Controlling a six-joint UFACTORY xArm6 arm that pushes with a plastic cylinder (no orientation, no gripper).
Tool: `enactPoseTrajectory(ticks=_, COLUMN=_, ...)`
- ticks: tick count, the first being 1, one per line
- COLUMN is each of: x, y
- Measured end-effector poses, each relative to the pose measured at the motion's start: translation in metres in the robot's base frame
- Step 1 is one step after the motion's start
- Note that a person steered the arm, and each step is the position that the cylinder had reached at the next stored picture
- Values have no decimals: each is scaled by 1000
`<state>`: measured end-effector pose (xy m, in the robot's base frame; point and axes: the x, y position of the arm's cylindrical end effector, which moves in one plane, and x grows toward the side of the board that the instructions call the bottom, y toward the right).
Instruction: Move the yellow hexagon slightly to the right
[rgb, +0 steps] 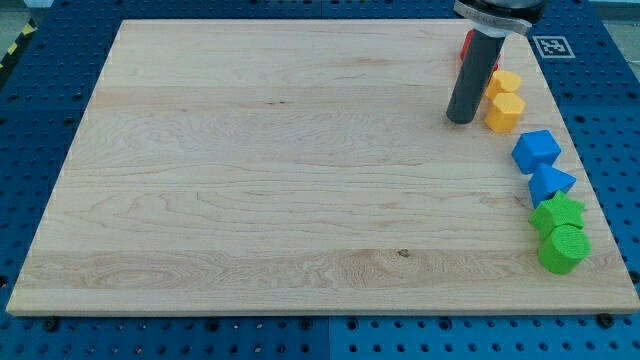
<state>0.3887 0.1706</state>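
Note:
Two yellow blocks lie at the board's right side. The lower one looks like the hexagon, and it touches the upper one from below. My tip (461, 121) rests on the board just left of the lower yellow block, with a small gap between them. The rod rises in front of two red blocks (467, 45) near the view's top and hides most of them.
A blue cube (537, 149) and a blue triangle (550, 183) lie below the yellow blocks. Below these are a green star (558, 213) and a green cylinder (564, 248). The wooden board's right edge (590, 170) runs close beside this column of blocks.

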Motion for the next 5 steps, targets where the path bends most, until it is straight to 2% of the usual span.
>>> enactPoseTrajectory(ticks=5, x=3, y=30)
